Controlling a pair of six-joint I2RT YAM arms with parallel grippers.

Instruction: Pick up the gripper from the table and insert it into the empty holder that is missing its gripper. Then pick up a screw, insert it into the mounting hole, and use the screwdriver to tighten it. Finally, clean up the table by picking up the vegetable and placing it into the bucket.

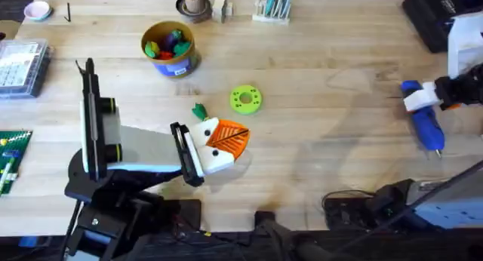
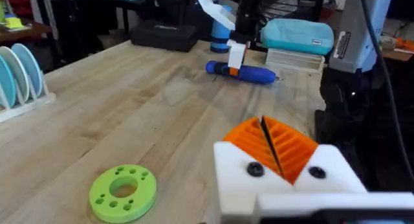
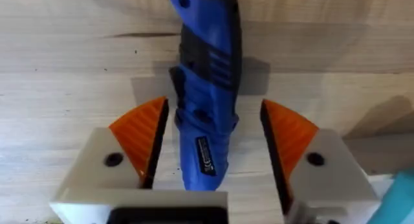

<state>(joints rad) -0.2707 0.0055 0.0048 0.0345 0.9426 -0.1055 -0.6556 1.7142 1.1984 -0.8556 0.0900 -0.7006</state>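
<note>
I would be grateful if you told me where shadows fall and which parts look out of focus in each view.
Overhead: the left gripper casts a soft shadow on the table. Left wrist: the screwdriver and the room behind look soft. Right wrist: the screwdriver throws a dark shadow beside itself, between the open right gripper's pads.

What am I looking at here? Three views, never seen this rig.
Two robot arms work at a wooden table. One picture looks down from above; the other two come from cameras on each wrist. The left claw, white with orange pads, appears shut and holds nothing I can see. The right claw is open, its pads on either side of a blue screwdriver lying on the table. Also there: a lime-green disc, a small green toy vegetable, and a bucket of toys.
</note>
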